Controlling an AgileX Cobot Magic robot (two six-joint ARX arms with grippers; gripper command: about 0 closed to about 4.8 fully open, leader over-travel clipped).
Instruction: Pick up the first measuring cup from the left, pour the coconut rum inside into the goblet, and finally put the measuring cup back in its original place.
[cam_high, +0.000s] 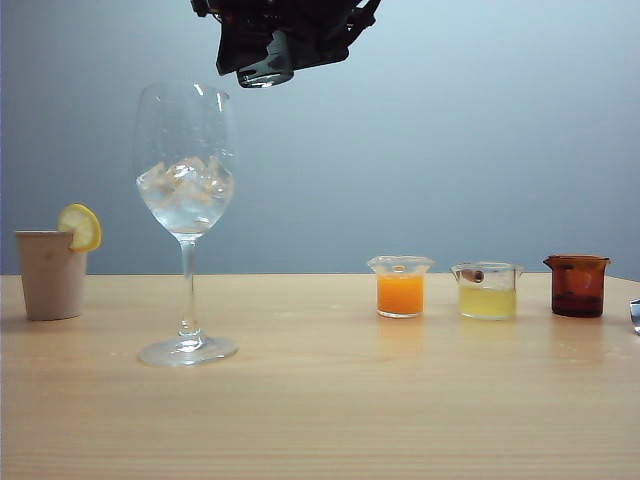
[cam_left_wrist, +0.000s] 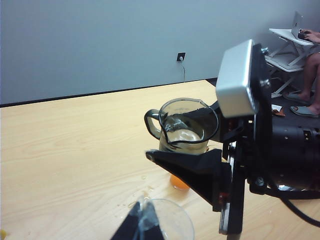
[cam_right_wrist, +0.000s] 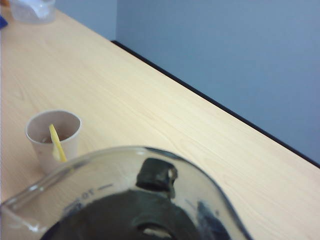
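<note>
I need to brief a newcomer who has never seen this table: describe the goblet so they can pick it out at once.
Start at the wooden table and look to its left half in the exterior view. The goblet stands there beside a beige cup with a lemon slice, well apart from the three small cups on the right. It is the only stemmed glass, clear, far taller than the rest, with ice in its bowl.

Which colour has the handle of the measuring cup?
Dark, nearly black; the measuring cup handle shows best in the left wrist view.
</note>
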